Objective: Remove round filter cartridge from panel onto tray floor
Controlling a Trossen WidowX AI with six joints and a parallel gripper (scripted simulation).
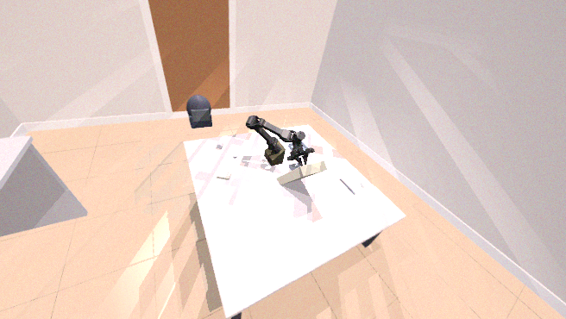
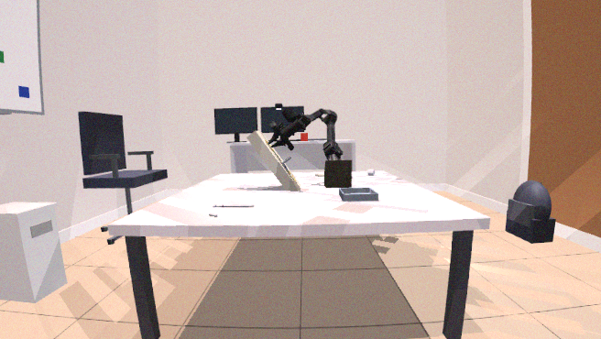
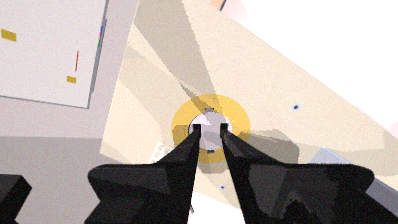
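The beige service panel (image 1: 298, 174) (image 2: 274, 160) (image 3: 255, 65) stands tilted on the table. The cartridge (image 3: 210, 120) is a round, pale face inside a yellow ring on the panel. My gripper (image 1: 304, 163) (image 2: 270, 142) (image 3: 210, 133) is open by a small gap, with nothing held between its fingers. In the wrist view its two dark fingertips lie over the left and right parts of the cartridge face, where they hide the slots. Whether the tips are inside the slots cannot be told. The blue-grey tray (image 2: 359, 198) sits on the table near the robot base.
A grey bar (image 2: 286, 160) juts from the panel's face below my gripper. A thin pen-like object (image 1: 348, 186) (image 2: 234, 206) and a small object (image 1: 362, 185) (image 2: 213, 215) lie beyond the panel. A pale flat block (image 1: 223, 176) lies on the other side of the table.
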